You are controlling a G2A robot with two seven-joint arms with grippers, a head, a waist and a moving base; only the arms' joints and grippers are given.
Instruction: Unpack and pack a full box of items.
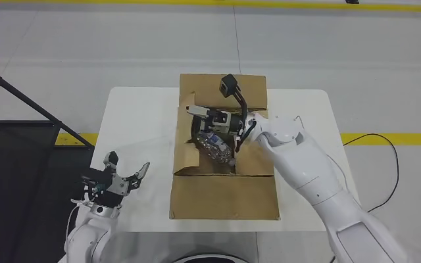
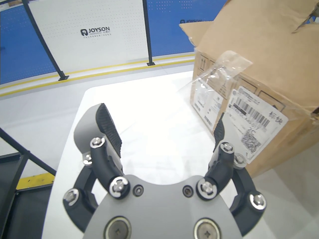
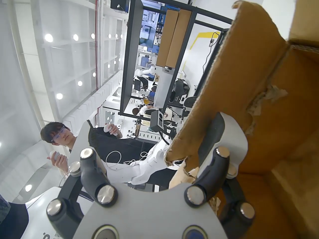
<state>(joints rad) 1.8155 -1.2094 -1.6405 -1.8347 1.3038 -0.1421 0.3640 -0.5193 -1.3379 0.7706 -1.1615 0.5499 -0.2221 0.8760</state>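
Nearby, barcode label (image 2: 256, 118) on box (image 2: 249, 50); left claw (image 2: 162, 115) spread.

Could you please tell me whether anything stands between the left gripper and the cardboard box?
Nothing visible does. The left gripper is open over bare white table, and only that surface lies between it and the box. A loose strip of clear film hangs on the box's near side.

A white counter (image 1: 145, 118) stands on a grey floor (image 1: 99, 46). To the counter's right, a black cable (image 1: 397, 169) curves near a yellow floor line (image 1: 385, 138). Left of the counter lies a dark panel (image 1: 26, 171), perhaps a mat. Beyond the counter runs a black railing (image 2: 147, 26) backed by blue and white perforated boards (image 2: 99, 8).
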